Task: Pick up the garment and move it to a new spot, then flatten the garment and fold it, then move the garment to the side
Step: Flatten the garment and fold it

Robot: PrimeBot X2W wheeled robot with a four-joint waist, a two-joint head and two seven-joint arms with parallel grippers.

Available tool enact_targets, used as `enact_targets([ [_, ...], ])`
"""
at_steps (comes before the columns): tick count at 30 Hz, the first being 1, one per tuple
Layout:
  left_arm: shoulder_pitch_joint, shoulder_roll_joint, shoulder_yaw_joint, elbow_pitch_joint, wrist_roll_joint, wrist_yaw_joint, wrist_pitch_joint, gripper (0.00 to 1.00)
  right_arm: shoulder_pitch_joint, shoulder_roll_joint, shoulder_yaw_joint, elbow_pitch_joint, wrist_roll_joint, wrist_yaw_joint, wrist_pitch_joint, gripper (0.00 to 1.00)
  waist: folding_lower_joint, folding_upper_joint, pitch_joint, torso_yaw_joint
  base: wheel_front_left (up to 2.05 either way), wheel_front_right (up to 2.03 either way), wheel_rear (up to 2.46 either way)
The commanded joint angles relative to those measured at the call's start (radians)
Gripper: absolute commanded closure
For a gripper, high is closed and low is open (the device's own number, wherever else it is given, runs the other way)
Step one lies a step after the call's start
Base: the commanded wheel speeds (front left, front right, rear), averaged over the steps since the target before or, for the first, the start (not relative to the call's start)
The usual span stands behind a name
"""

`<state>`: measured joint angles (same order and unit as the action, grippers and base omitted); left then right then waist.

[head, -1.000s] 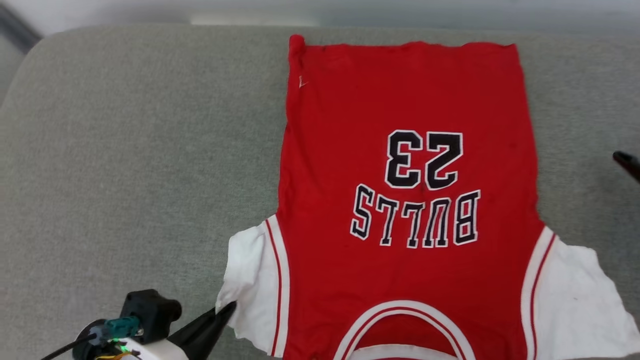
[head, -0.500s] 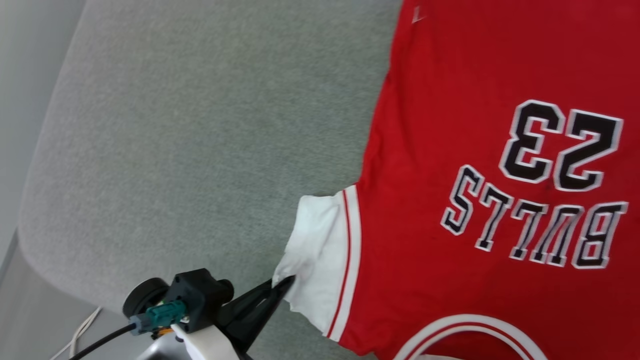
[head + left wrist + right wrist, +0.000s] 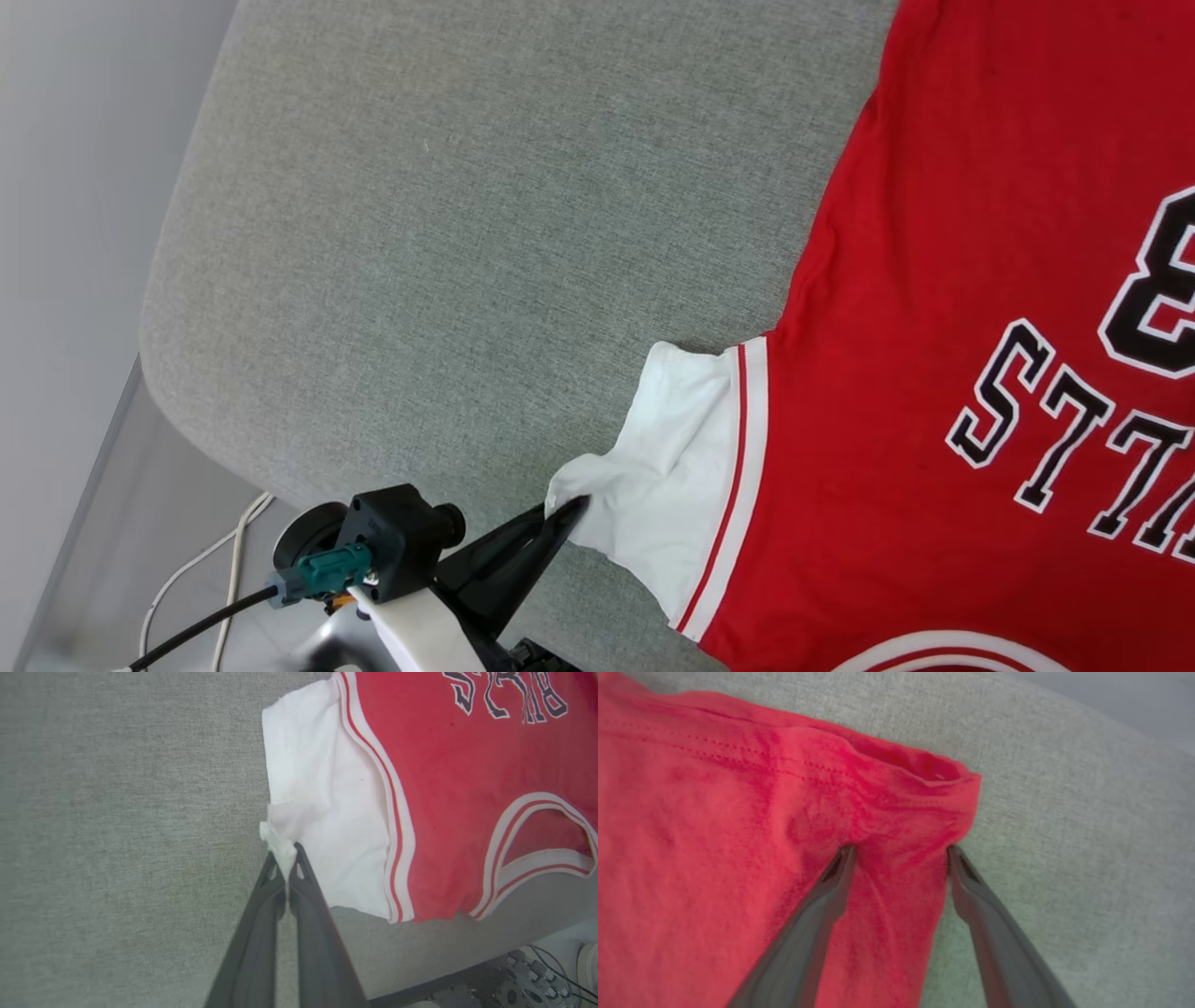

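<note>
The garment (image 3: 934, 280), a red jersey with black-and-white lettering, lies flat on the grey cushion, lettering up. Its white sleeve (image 3: 672, 485) with red-white trim points to the lower left. My left gripper (image 3: 568, 510) is shut on the sleeve's outer corner; in the left wrist view a small tuft of white cloth (image 3: 280, 840) is pinched between the closed fingers of that gripper (image 3: 285, 855). My right gripper (image 3: 900, 851) is open, its two fingers straddling a rumpled red hem corner (image 3: 924, 779) of the garment. Whether they touch the cloth I cannot tell.
The grey cushion (image 3: 448, 233) stretches wide to the left of the garment and ends in a rounded edge. Beyond it lie pale floor and white cables (image 3: 215, 560). Robot base parts and wires (image 3: 518, 984) sit past the near edge.
The head camera has swung, so the garment now sits farther right in the picture. My left gripper stays shut on the sleeve corner, and the sleeve looks drawn out a little more.
</note>
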<state>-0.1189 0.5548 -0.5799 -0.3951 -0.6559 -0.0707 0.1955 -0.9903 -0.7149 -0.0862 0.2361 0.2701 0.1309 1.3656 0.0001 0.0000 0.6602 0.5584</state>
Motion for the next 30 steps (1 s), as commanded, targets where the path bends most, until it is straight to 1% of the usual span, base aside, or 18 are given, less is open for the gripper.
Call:
enact_targets([
  [1,-0.015,-0.006,-0.001,0.003,-0.003,-0.004,-0.007,1.00,0.045,0.025,0.010,0.029,0.000,0.000,0.009,0.00,-0.0001,0.0000,0.006,0.007,0.00,0.00,0.00],
  [3,-0.016,-0.009,-0.001,0.008,-0.001,-0.005,-0.010,1.00,0.074,0.030,0.008,0.038,0.001,0.000,0.019,0.00,-0.0001,0.0000,0.007,0.008,0.00,0.00,0.00],
  [4,-0.018,-0.010,-0.002,0.011,-0.001,-0.004,-0.012,1.00,0.092,0.029,0.013,0.039,0.005,0.000,0.026,0.57,-0.0001,0.0000,0.006,0.008,0.00,0.00,0.00],
  [5,-0.020,-0.011,-0.002,0.013,-0.001,-0.003,-0.013,1.00,0.109,0.028,0.014,0.041,0.009,0.000,0.035,1.00,-0.0001,0.0000,0.005,0.008,0.00,0.00,0.00],
  [9,-0.022,-0.009,0.005,0.023,-0.003,0.005,-0.016,1.00,0.145,0.025,-0.007,0.042,0.013,0.000,0.020,1.00,-0.0001,0.0000,-0.012,-0.004,0.00,0.00,0.00],
  [12,-0.019,-0.002,0.018,0.030,-0.004,0.015,-0.019,1.00,0.181,0.014,0.009,0.040,0.021,0.000,-0.001,1.00,-0.0001,0.0000,-0.040,-0.029,0.00,0.00,0.00],
  [14,-0.012,0.004,0.026,0.033,-0.008,0.024,-0.017,1.00,0.199,0.022,0.006,0.046,0.031,0.000,-0.026,1.00,-0.0001,0.0000,-0.067,-0.052,0.00,0.00,0.00],
  [18,0.009,0.022,0.041,0.036,-0.010,0.044,-0.011,1.00,0.254,0.047,0.015,0.057,0.068,0.000,-0.080,1.00,-0.0001,0.0000,-0.137,-0.109,0.00,0.00,0.00],
  [21,0.030,0.021,0.059,0.039,-0.042,0.055,-0.016,1.00,0.305,0.064,0.028,0.051,0.105,0.000,-0.131,1.00,-0.0001,0.0000,-0.192,-0.156,0.00,0.00,0.00],
  [25,0.060,0.045,0.080,0.069,-0.054,0.069,-0.016,1.00,0.388,0.117,0.003,0.055,0.167,0.000,-0.190,1.00,-0.0001,0.0000,-0.271,-0.226,0.00,0.00,0.00],
  [30,0.100,0.059,0.103,0.100,-0.074,0.090,-0.030,1.00,0.538,0.116,0.013,0.011,0.229,-0.001,-0.249,1.00,-0.0001,0.0000,-0.356,-0.305,0.00,0.00,0.00],
])
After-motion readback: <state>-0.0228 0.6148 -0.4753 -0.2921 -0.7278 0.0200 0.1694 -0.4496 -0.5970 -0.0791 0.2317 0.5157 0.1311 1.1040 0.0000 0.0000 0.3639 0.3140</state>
